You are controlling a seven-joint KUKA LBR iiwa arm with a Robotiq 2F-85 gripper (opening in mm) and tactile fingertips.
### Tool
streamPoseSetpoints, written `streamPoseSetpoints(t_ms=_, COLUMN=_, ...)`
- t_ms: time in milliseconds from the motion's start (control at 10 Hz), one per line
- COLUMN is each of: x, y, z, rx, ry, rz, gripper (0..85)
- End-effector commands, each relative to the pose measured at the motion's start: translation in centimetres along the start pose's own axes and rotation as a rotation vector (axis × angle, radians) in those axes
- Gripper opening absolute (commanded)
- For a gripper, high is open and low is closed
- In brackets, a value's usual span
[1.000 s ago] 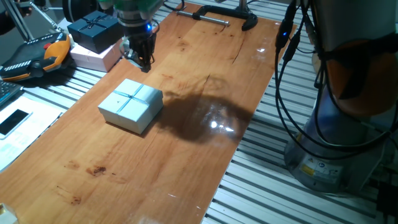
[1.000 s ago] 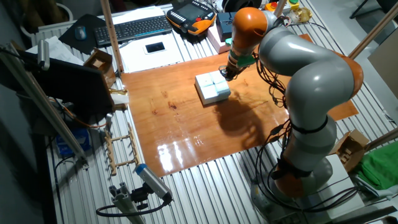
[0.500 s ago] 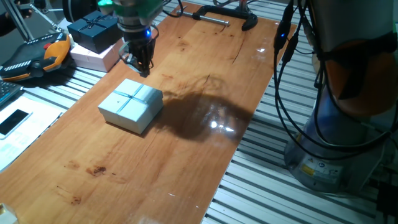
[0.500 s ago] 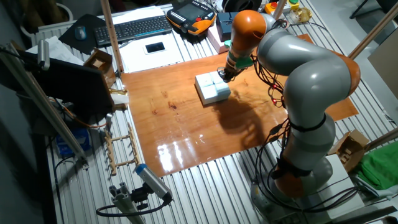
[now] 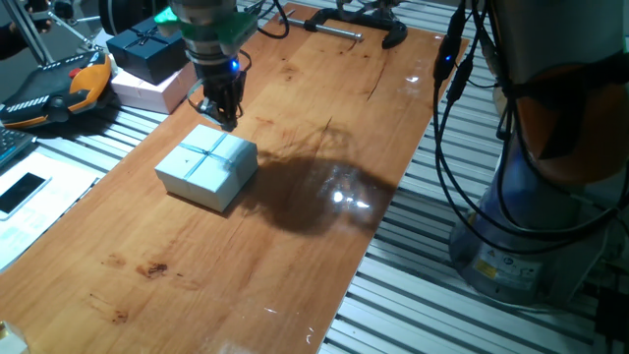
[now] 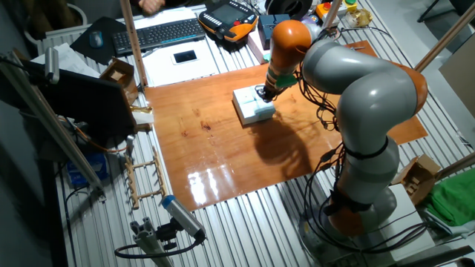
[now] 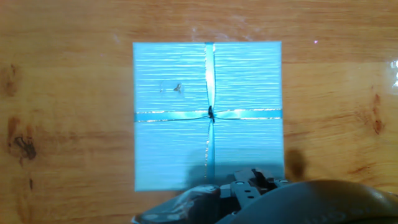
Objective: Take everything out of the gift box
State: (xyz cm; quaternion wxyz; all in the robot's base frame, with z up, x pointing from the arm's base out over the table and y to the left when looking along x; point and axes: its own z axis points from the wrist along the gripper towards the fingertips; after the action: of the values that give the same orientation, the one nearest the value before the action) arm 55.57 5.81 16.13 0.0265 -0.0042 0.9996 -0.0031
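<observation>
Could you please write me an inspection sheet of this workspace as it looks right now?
Surface: wooden table, glossy, shadow and glare beside the box.
Job's things: pale blue gift box, lid on, ribbon cross intact; contents hidden.
Clutter: dark navy box on a pinkish-white box at the table edge; black clamp at the far end.
Grippers: gripper above the gift box's far edge; jaws shut.
Cables: black cables hang beside the robot base.
Surroundings: keyboard, orange pendant, slatted metal bench.

Pale blue gift box (image 7: 186,93) — shiny ribbon cross (image 7: 210,114) — on reddish-brown table (image 7: 62,93).
</observation>
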Motion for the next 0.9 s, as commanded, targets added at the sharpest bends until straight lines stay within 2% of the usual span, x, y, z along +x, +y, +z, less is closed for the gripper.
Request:
streamPoseSetpoints(t_ms=0, x=-0.1, y=0.1, z=0.2, rx=0.000, ry=0.000, rz=0.000, gripper=1.0)
streamPoseSetpoints(t_ms=300, x=-0.3, y=0.3, z=0.8, rx=0.000, ry=0.008, rz=0.005, gripper=1.0)
streamPoseSetpoints(t_ms=500, x=-0.9, y=0.8, z=1.5, rx=0.000, ry=0.005, rz=0.011, gripper=1.0)
streamPoseSetpoints(t_ms=700, x=-1.9, y=1.3, z=1.5, rx=0.000, ry=0.014, rz=0.018, gripper=1.0)
streamPoseSetpoints(t_ms=800, x=-2.2, y=0.9, z=1.7, rx=-0.015, ry=0.017, rz=0.017, gripper=1.0)
